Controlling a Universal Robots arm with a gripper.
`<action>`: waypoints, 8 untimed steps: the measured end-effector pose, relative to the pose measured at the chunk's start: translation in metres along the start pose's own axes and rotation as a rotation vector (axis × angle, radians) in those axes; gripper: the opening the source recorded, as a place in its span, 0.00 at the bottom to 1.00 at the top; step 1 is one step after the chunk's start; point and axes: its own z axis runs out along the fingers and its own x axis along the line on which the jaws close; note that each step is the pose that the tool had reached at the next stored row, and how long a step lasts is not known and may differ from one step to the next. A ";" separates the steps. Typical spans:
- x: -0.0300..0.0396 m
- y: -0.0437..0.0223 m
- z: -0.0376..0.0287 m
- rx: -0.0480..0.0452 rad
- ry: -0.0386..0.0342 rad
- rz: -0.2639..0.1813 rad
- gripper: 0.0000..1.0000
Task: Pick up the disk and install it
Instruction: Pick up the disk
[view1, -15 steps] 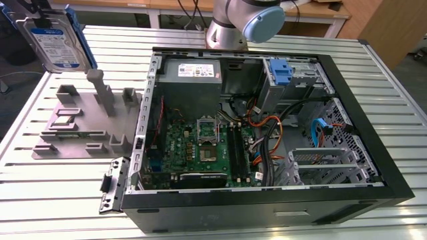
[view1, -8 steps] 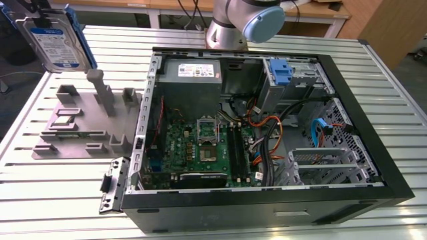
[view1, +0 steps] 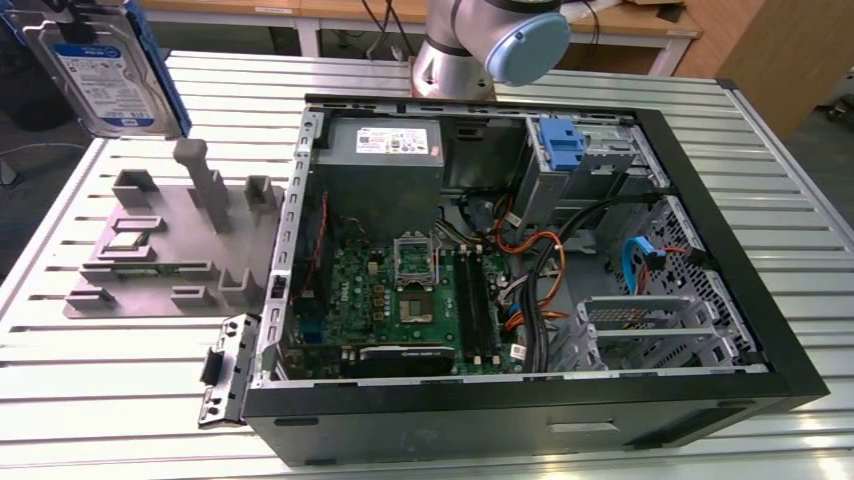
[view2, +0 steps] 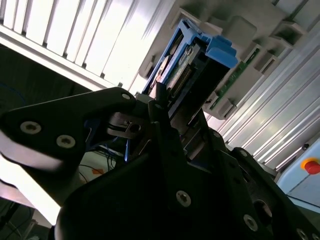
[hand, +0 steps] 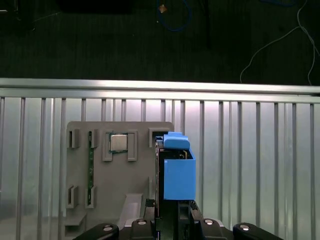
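Slatted metal surface (view1: 107, 400) carries the whole job. The disk (view1: 114, 70) hangs above it at the exterior view's left, label outward, with its blue bracket round the edges; it is clear of the grey fixture (view1: 147, 290) beneath. In the first wrist view the disk (hand: 177, 170) stands on edge over that fixture (hand: 120, 165). In the second wrist view the jaws are closed hard on the disk (view2: 200, 60) at its near end, one on each face; nothing else is in them.

Towards the exterior view's right lies the case (view1: 534, 420), side open, well apart from the disk. Inside it are the board (view1: 400, 290), a tangle of cables (view1: 534, 270), a bare metal cage (view1: 654, 330), and another blue bracket (view1: 565, 150) at the far corner.

Pick-up looks done and the install not begun; the step in hand seems to be the carry. That would call for bringing the disk over the case wall, squaring its bracket with an empty bay and keeping off the cables; which bay, I cannot tell.
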 end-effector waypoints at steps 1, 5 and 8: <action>-0.0001 0.0000 -0.0018 -0.0001 0.0001 0.000 0.35; -0.0007 0.0002 -0.0111 0.0000 0.0000 0.000 0.35; -0.0012 0.0004 -0.0196 -0.0002 0.0001 0.000 0.35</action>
